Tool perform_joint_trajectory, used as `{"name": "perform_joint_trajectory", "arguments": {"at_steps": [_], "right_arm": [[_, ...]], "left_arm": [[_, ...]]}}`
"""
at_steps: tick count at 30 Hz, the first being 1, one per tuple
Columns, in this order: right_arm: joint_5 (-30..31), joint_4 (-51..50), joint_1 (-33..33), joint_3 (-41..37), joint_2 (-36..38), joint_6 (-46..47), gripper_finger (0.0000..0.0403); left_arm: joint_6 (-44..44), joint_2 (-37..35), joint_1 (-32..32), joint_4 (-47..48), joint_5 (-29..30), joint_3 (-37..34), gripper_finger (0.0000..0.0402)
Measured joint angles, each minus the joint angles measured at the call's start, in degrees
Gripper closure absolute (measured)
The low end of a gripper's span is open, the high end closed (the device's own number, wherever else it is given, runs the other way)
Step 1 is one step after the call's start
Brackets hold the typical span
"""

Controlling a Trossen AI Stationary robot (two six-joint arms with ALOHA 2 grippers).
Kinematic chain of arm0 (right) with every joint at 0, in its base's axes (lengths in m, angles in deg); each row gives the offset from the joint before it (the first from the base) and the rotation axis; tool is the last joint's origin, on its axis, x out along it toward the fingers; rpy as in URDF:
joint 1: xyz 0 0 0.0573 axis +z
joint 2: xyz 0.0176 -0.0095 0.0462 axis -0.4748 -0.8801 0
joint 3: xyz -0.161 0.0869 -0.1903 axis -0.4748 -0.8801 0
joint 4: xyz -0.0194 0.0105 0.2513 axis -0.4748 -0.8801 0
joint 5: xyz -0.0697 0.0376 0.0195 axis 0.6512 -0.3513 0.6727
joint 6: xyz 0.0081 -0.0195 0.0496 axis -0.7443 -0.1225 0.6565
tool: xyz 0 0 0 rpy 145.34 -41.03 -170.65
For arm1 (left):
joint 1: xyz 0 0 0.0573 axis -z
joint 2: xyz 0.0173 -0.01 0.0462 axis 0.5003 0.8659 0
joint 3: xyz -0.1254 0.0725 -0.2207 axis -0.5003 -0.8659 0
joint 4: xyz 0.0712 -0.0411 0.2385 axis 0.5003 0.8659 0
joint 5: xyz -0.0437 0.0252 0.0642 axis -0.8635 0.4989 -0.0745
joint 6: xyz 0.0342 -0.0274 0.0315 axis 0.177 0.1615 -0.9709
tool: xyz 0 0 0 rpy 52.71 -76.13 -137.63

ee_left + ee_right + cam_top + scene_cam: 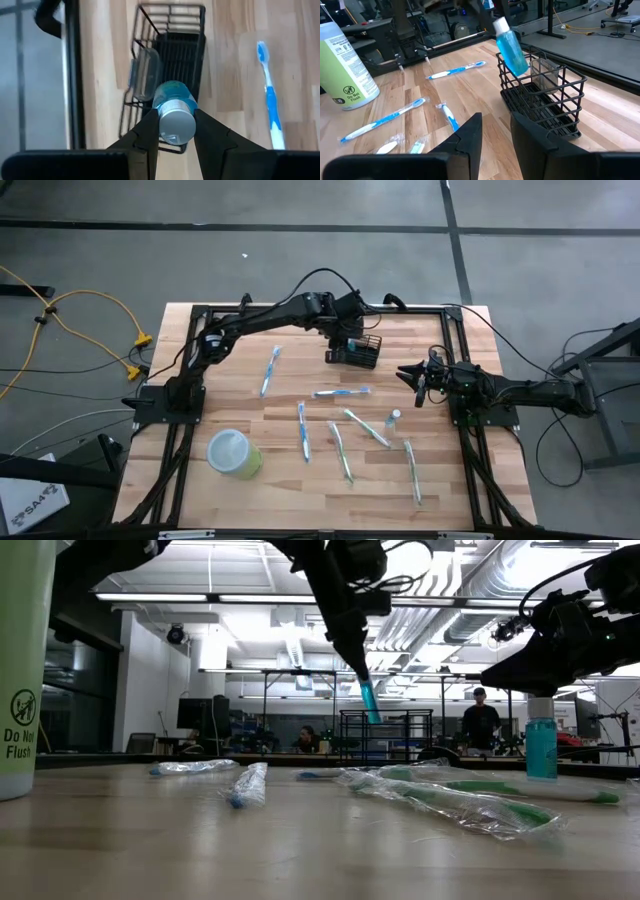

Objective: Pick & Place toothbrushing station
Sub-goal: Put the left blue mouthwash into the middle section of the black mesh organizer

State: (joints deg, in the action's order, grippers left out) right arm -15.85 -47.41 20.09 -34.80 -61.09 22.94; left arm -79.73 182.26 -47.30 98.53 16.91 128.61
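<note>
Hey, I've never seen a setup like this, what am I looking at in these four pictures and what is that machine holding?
This is a two-armed robot at a wooden table. One picture looks straight down from above, one looks level across the tabletop, and two come from cameras on the arms' wrists. The left claw is shut on a small blue bottle with a silver cap, holding it over a black wire basket near the table's far edge. The right claw waits at the right side, holding nothing. On the table lie several toothbrushes, some in clear wrappers, another small blue bottle standing upright, and a light-green canister.
</note>
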Motion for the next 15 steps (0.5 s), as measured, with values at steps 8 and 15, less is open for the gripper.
{"name": "perform_joint_trajectory", "arguments": {"at_steps": [8, 15], "right_arm": [[0.0, 0.0, -0.01, 0.0, 0.02, 0.0, 0.0309], [0.0, 0.0, 0.0, 0.0, 0.0, -0.01, 0.0309]], "left_arm": [[-0.81, 1.24, -0.74, -1.35, -0.68, 0.04, 0.0314], [-0.92, 1.99, -1.24, -1.49, -1.69, -0.02, 0.0314]]}}
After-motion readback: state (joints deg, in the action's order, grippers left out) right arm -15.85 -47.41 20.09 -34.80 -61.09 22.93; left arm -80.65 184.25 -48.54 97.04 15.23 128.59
